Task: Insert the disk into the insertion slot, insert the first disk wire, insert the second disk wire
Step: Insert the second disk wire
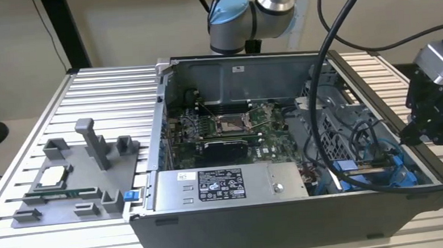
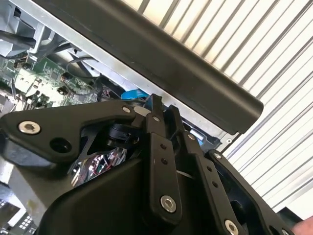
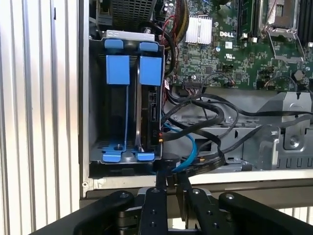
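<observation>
I am squeezing my claw [image 3: 172,177] shut right by the blue wire [image 3: 191,147], I think to push its plug in. The disk [image 3: 150,110] is sitting snug in the insertion slot [image 3: 96,98], at seven o'clock from my claw in the exterior view, ready for wires.

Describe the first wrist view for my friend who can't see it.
The disk sits in the insertion slot, a grey metal cage with blue rails. Black and blue cables loop beside it, near the green motherboard. The black gripper hovers nearby.
</observation>
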